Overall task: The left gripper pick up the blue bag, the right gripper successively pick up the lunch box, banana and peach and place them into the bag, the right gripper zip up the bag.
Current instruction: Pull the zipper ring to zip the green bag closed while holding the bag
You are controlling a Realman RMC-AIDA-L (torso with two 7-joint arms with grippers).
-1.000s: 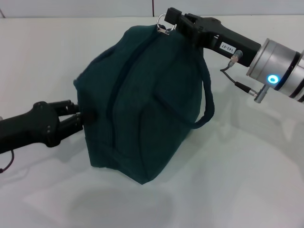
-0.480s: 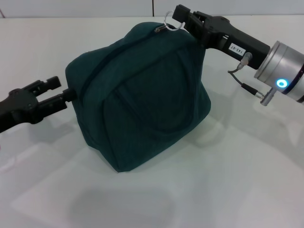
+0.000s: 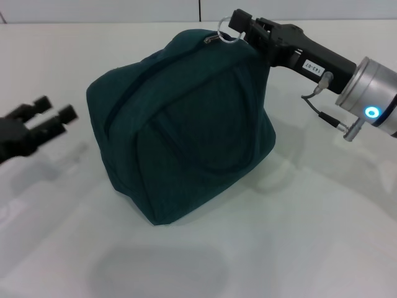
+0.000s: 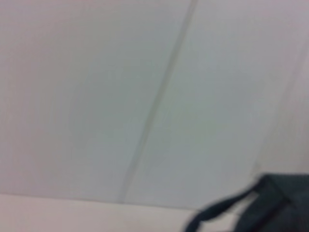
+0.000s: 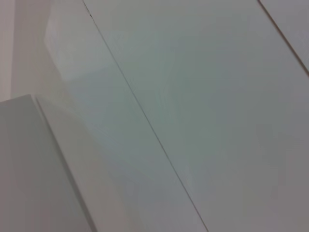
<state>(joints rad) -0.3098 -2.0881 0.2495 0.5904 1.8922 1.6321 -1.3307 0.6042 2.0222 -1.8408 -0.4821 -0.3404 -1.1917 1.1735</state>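
Nearest in the head view, bare white table, nothing lying loose on it. No lunch box, banana or peach anywhere in sight; presumably all inside by now, though impossible to confirm through the fabric.

A little farther in, dead centre: the blue bag, standing on the table, bulging, with one lower corner pointing toward the camera. Looks closed along the top seam. One loop handle draped flat against the near face.

Out on the robot's left, level with the bag's middle: the left gripper, clear of the fabric with an open strip of table between. Jaws parted nearly to full width, gripping nothing, tips aimed at the bag's left side. Off to the edge of the left wrist view, only a dark corner of the bag and a strap.

Now the relation that counts. Zip line climbing from the bag's left shoulder, up and away, to the far top corner, so the long axis points straight at the right arm. At that far end, the silver zipper pull, standing up off the fabric.

Farthest of all, the right gripper, reaching in from the robot's right over the top of the bag, tip right against the ring. Jaws drawn narrow and apparently pinched on the pull. Clearly the nearer arm to the zip, by a wide margin.

Judging by that: zipping at or near the end of its travel, with release of the ring the likely next call. Nothing but blank wall in the right wrist view.
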